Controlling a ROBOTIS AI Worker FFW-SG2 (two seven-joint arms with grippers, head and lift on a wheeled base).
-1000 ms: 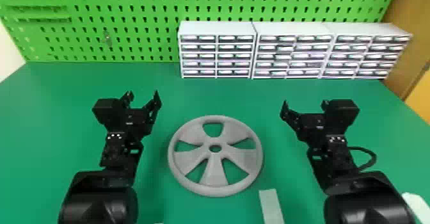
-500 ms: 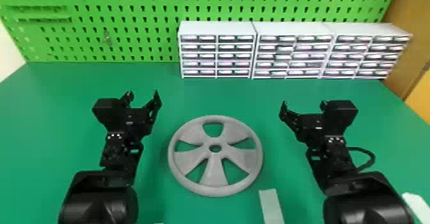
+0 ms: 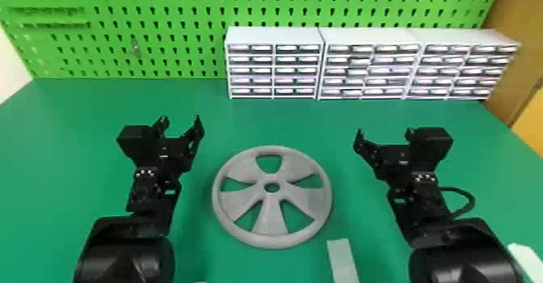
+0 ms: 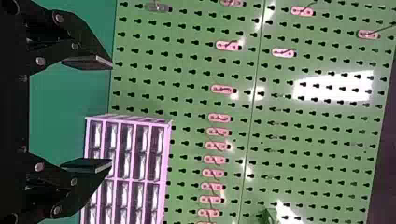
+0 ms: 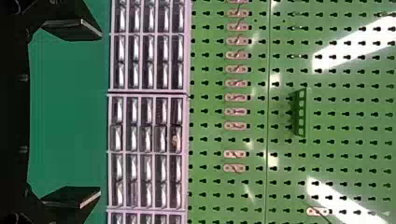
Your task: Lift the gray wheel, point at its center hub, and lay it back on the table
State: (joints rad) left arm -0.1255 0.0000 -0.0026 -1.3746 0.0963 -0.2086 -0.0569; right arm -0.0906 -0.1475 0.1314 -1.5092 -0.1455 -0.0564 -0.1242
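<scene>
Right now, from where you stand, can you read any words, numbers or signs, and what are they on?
None that I can read.
Gray wheel: no writing I can see.
Drawer units: too small to tell.
White marks on the left arm: too small to read.

Two grippers [image 3: 180, 121] — one wheel [image 3: 271, 203] — three drawer cabinets [image 3: 369, 66].

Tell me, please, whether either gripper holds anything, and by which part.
Nothing is held; the left gripper and right gripper are open, and the gray wheel lies on the table.
</scene>
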